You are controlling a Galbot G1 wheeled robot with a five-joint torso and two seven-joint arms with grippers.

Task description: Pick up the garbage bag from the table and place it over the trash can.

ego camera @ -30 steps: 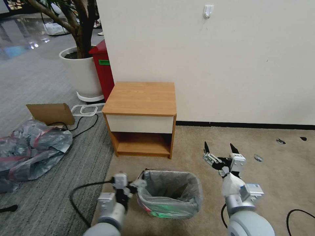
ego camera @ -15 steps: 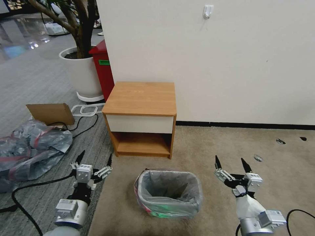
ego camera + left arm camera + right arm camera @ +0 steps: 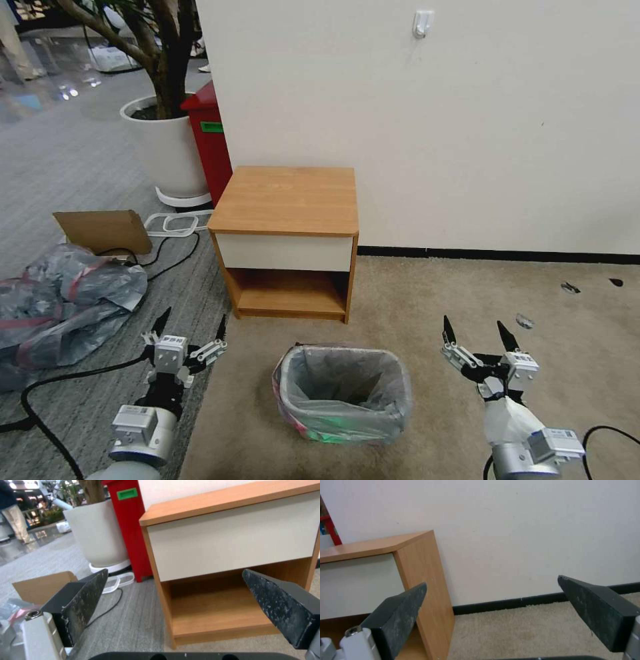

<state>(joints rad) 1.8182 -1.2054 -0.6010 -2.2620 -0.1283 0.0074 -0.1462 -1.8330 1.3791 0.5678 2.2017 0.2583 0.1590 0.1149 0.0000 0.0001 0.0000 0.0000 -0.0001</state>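
Head view: garbage bag (image 3: 347, 383) (grey) lining trash can (image 3: 313, 432)

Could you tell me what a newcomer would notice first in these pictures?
Probably the trash can on the beige carpet just in front of the table, already lined with the garbage bag over its rim. Next, the left gripper and right gripper, both open and empty, on either side of it.
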